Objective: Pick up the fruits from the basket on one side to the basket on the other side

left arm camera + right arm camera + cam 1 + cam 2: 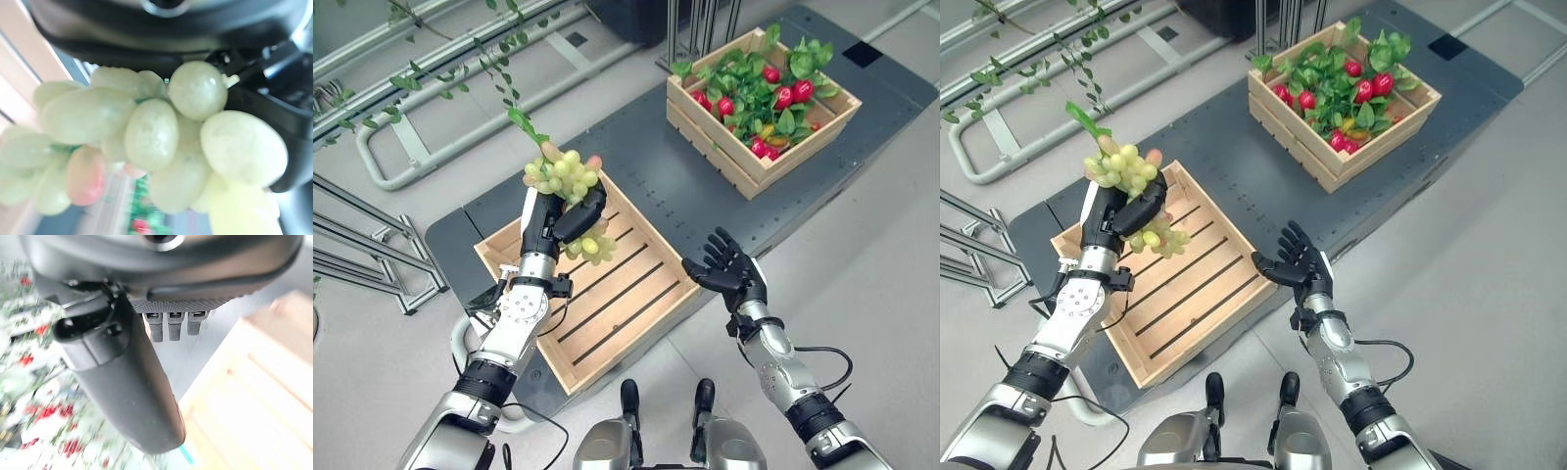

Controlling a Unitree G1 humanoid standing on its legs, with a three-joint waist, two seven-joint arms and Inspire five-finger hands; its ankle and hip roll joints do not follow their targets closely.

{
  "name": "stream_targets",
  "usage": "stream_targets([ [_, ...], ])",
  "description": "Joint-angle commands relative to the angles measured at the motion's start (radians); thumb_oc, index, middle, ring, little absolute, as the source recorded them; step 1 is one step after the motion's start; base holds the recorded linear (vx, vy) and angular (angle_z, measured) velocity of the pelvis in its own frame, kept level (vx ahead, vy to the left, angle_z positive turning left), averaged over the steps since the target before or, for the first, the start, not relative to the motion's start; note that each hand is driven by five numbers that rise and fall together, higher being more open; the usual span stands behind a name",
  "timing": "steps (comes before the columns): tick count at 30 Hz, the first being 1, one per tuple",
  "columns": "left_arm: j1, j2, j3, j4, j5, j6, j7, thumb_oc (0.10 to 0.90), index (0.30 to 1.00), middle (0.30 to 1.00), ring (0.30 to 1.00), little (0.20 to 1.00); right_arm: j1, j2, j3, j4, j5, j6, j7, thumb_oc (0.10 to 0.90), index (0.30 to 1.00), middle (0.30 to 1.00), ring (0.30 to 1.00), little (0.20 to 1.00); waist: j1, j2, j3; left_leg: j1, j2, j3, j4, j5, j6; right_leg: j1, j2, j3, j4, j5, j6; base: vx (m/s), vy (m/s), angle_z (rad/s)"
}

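Gripping the bunch of green grapes (565,176), my left hand (548,217) has its fingers curled round it above the near left slatted crate (636,323). My right hand (729,266) hangs spread-fingered just right of it. Red fruits (801,91) sit among leaves in the far right crate (724,162).

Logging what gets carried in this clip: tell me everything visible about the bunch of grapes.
The bunch of grapes is pale green with a glossy, plastic-looking skin, one or two grapes blushing pink, and a green leafy stem at its top. The left hand has its fingers and thumb curled round it and holds it above the near wooden crate; a few grapes hang below the grip. It touches nothing else.
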Motion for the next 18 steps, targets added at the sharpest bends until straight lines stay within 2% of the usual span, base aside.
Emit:
stream_targets([
  [1,-0.021,-0.043,0.005,0.001,-0.128,-0.039,-0.076,0.4,0.3,0.3,0.3,0.3,0.036,0.024,0.036,-0.07,-0.071,-0.055,0.097,0.8,0.9,0.9,0.9,0.9,0.017,0.001,-0.265,0.015,-0.022,-0.019,0.002,-0.12,-0.035,0.041,-0.052,-0.009,0.007,-0.088,0.013,0.01,-0.127,0.08],
  [5,-0.059,-0.057,-0.025,-0.012,-0.198,-0.012,-0.146,0.4,0.3,0.3,0.3,0.3,-0.031,0.002,0.069,-0.104,-0.1,-0.025,0.101,0.8,0.9,0.9,0.9,0.9,0.021,0.002,-0.283,-0.006,-0.017,-0.035,0.002,-0.116,-0.047,0.039,-0.044,-0.02,0.001,-0.09,0.012,-0.01,-0.087,0.03],
  [8,-0.087,-0.05,-0.051,-0.025,-0.259,0.035,-0.214,0.4,0.3,0.3,0.3,0.3,-0.087,-0.017,0.097,-0.14,-0.052,0.023,0.111,0.8,0.9,0.9,0.9,0.9,0.025,-0.004,-0.292,0.004,-0.012,-0.031,0.002,-0.114,-0.046,0.051,-0.041,-0.028,0.001,-0.094,0.006,0.04,-0.062,0.05],
  [10,-0.094,-0.049,-0.063,-0.025,-0.277,0.053,-0.242,0.4,0.3,0.3,0.3,0.3,-0.1,-0.019,0.105,-0.146,-0.034,0.029,0.117,0.8,0.9,0.9,0.9,0.9,0.026,-0.004,-0.294,0.011,-0.009,-0.026,0.002,-0.115,-0.047,0.058,-0.04,-0.031,0.001,-0.096,0.003,0.06,-0.05,0.03],
  [12,-0.098,-0.052,-0.079,-0.023,-0.257,0.059,-0.266,0.4,0.3,0.3,0.3,0.3,-0.11,-0.012,0.113,-0.146,-0.019,0.03,0.128,0.8,0.9,0.9,0.9,0.9,0.027,-0.004,-0.297,0.018,-0.006,-0.025,0.002,-0.118,-0.047,0.066,-0.037,-0.032,0.001,-0.1,0.0,0.07,-0.053,0.02],
  [14,-0.114,-0.046,-0.114,-0.017,-0.174,0.076,-0.295,0.4,0.3,0.3,0.3,0.3,-0.127,0.006,0.125,-0.153,-0.024,0.031,0.123,0.8,0.9,0.9,0.9,0.9,0.029,-0.004,-0.306,0.027,-0.004,-0.027,0.002,-0.123,-0.047,0.077,-0.033,-0.03,0.001,-0.108,-0.002,0.08,-0.047,0.01],
  [18,-0.135,-0.013,-0.157,-0.005,-0.129,0.107,-0.352,0.4,0.3,0.3,0.3,0.3,-0.149,0.002,0.142,-0.182,-0.059,0.03,0.1,0.8,0.9,0.9,0.9,0.9,0.031,-0.005,-0.315,0.039,0.0,-0.024,0.002,-0.129,-0.048,0.088,-0.031,-0.029,0.001,-0.115,-0.003,0.05,-0.027,0.02],
])
